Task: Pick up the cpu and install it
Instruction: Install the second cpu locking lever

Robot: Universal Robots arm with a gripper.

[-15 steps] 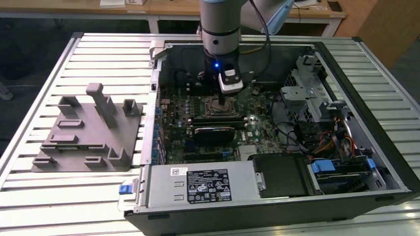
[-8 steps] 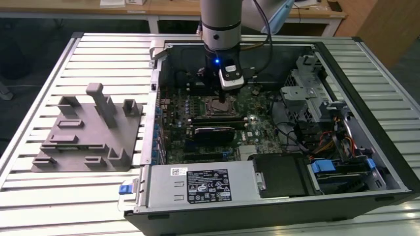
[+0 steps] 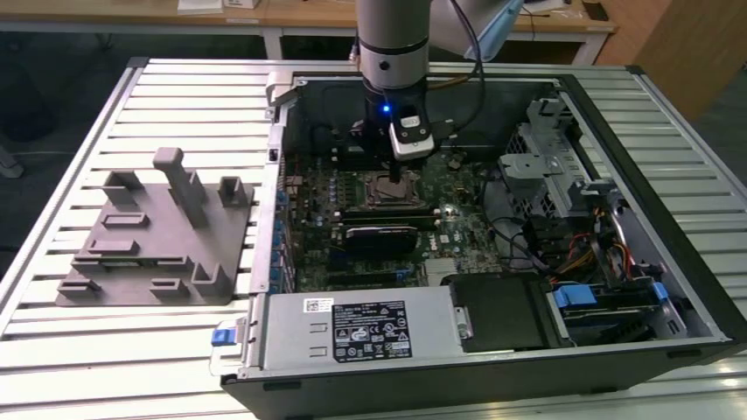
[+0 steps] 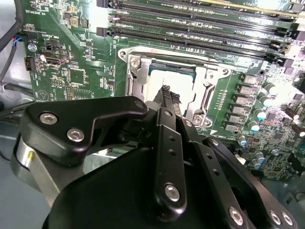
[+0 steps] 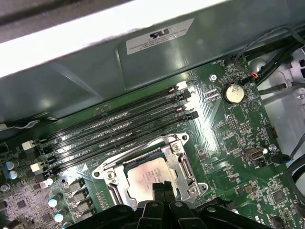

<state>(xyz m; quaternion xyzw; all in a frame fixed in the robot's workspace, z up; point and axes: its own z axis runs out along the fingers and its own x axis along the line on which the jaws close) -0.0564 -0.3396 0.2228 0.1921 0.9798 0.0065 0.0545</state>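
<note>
Pressed together with nothing between them, the jaws of the black gripper (image 4: pixel 167 93) hang just above the small flat silver-grey square cpu (image 5: pixel 145 180). That chip lies seated in the metal-framed socket (image 5: pixel 178 157) on the green motherboard (image 5: pixel 228 157) (beside the long black memory slots (image 5: pixel 119 124)), inside the open computer case (image 3: pixel 653 289).

A grey plastic fixture (image 3: pixel 157 232) stands on the slatted bench (image 3: pixel 70 350), well apart from the end effector (image 3: pixel 397 179), toward the exterior view's left. The open computer case (image 3: pixel 688 289) surrounds the cpu; memory slots (image 5: pixel 119 126) lie just beside it.
</note>
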